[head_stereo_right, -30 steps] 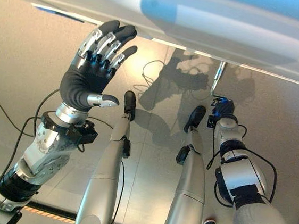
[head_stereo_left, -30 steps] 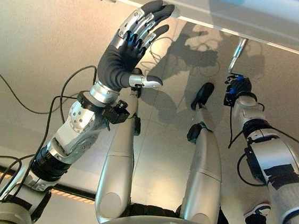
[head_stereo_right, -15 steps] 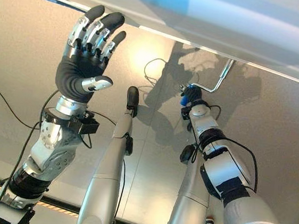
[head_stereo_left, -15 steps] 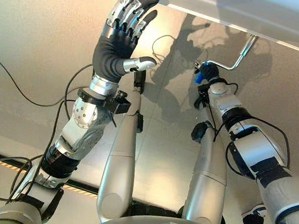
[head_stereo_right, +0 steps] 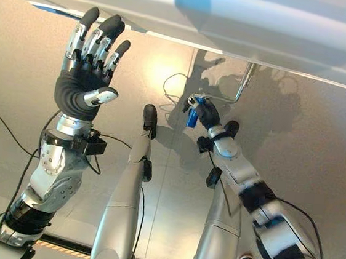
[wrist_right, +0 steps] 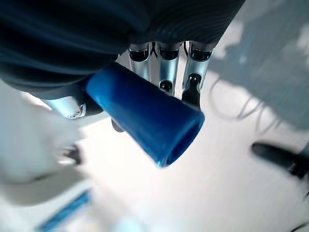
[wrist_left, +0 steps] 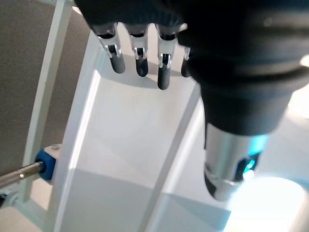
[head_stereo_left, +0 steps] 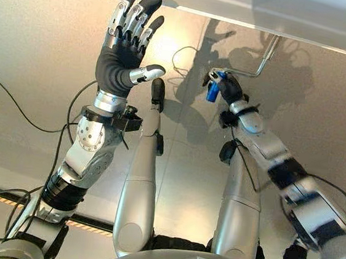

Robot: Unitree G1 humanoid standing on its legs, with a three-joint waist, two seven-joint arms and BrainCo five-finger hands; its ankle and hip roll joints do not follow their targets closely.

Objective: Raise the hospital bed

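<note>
- The robot's right hand (head_stereo_left: 227,89) is gripping the blue cylindrical plastic grip (head_stereo_left: 212,90) of a bent silver metal crank handle (head_stereo_left: 261,63); in the right wrist view the fingers (wrist_right: 166,72) are curling round that blue grip (wrist_right: 145,113), with the thumb closing on it from the other side.
- The crank's thin rod is running from the grip sideways, then bending up to meet the underside of the pale white hospital bed frame (head_stereo_left: 296,22) that is crossing the top of the head views.
- The grip's long axis is lying roughly crosswise to the forearm, sitting in the palm and sticking out past the fingers on the robot's left.
- The left hand (head_stereo_left: 122,50) is held up flat beside the bed's edge, fingers straight and spread, holding nothing; in the left wrist view its fingertips (wrist_left: 140,63) are pointing at a white frame rail (wrist_left: 87,125), and I cannot tell whether they are touching it.
- The right hand is the one on the crank; the left is standing well apart from it.
- Judging by this, the work in hand is turning the crank, and the next sweep calls for carrying the grip in a circle about the rod's pivot under the frame.
- No containers are present here.
</note>
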